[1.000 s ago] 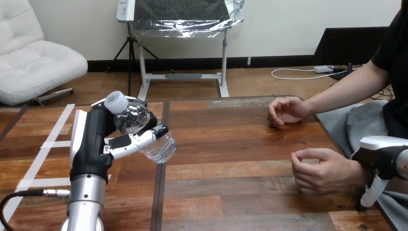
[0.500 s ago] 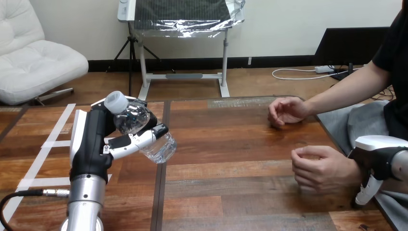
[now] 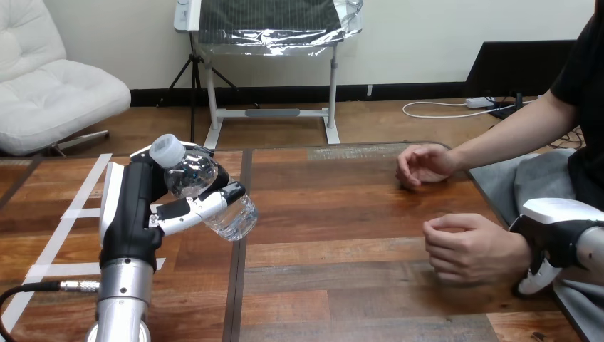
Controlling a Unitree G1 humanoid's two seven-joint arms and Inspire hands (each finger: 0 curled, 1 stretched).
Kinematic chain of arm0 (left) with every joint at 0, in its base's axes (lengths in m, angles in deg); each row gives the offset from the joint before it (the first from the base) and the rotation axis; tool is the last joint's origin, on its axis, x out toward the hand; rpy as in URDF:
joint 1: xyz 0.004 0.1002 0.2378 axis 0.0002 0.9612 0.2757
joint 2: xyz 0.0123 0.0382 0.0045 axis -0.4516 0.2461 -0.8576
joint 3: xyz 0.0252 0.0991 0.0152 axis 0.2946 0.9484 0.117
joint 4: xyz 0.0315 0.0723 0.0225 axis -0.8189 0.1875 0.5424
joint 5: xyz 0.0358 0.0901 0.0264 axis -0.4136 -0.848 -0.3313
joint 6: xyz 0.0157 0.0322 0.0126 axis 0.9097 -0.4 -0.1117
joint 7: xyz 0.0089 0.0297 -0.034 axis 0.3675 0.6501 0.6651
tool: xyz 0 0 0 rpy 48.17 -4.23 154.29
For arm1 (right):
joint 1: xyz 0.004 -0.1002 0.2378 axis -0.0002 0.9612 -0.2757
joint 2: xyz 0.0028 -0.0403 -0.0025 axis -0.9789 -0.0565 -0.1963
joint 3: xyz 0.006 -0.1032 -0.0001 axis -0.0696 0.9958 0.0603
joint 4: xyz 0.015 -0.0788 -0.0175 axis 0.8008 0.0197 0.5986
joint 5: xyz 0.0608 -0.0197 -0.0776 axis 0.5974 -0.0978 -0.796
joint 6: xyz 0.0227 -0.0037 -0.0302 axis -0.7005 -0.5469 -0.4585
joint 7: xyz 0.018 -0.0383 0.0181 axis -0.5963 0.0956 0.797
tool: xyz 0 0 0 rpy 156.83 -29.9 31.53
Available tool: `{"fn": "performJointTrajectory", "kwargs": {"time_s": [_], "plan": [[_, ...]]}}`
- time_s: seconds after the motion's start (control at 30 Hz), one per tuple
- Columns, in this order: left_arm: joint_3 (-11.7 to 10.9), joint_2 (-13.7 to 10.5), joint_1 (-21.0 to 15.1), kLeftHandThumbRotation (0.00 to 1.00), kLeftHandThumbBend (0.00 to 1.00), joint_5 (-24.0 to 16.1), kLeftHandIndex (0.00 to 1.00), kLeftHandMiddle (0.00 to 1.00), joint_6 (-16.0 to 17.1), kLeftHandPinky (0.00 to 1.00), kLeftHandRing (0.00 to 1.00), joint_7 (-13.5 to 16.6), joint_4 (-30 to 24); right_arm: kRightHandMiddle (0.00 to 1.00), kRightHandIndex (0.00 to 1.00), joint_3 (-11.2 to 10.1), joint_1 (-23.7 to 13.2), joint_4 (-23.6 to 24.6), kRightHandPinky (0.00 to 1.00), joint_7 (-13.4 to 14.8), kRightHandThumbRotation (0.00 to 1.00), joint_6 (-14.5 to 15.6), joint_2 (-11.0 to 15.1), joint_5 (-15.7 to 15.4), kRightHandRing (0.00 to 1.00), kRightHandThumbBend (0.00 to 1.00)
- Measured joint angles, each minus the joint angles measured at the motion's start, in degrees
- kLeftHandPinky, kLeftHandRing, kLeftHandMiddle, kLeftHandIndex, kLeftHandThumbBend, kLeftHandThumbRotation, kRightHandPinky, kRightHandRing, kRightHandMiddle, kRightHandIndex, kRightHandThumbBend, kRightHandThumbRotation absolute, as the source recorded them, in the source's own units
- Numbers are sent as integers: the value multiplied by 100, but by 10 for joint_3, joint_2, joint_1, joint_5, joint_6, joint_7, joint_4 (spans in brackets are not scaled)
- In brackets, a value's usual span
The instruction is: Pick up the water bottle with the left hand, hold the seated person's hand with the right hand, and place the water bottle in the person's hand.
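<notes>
1. My left hand [image 3: 132, 214] is raised over the left part of the table [image 3: 342, 206]. Its fingers [image 3: 203, 206] are curled round the water bottle [image 3: 214, 196].
2. The water bottle is clear and held off the tabletop. It is tilted, with its white cap [image 3: 165, 151] pointing up and to the left and its base lower, toward the right.
3. My right hand [image 3: 552, 231] is at the table's right edge, right against the wrist of the person's nearer hand [image 3: 466, 246]. I cannot tell whether it grips that wrist.
4. The person's nearer hand is loosely curled low over the table, holds nothing, and is well apart from the water bottle.
5. The person's farther hand [image 3: 424, 164] rests loosely curled on the table near its far right side.
</notes>
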Motion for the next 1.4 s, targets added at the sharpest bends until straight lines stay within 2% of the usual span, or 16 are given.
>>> {"fn": "performJointTrajectory", "kwargs": {"time_s": [0.13, 0.33, 0.6, 1.2, 1.4], "plan": [[0, 0, 0, 0, 67, 0, 49, 46, 0, 44, 44, 0, 0, 48, 57, 0, -3, -21, 20, 31, 0, -3, -8, 2, 33, 62], [-1, 0, 0, 0, 67, 0, 49, 46, 0, 44, 44, 0, 0, 43, 53, 0, -3, -38, 17, 61, 0, -9, -13, 6, 29, 63], [-1, 0, 0, 0, 67, 0, 49, 45, 0, 43, 43, 0, 0, 42, 51, 0, -4, -48, 18, 88, 0, -11, -15, 9, 29, 63], [-1, 0, 0, 0, 67, -1, 49, 45, 0, 44, 43, 0, 0, 40, 46, -2, -6, -56, 18, 111, 0, -12, -15, 22, 28, 64], [-1, 2, 0, 0, 67, -1, 48, 45, 0, 44, 43, 0, 0, 39, 45, -12, -6, -53, 17, 110, 0, -6, -15, 37, 26, 64]]}}
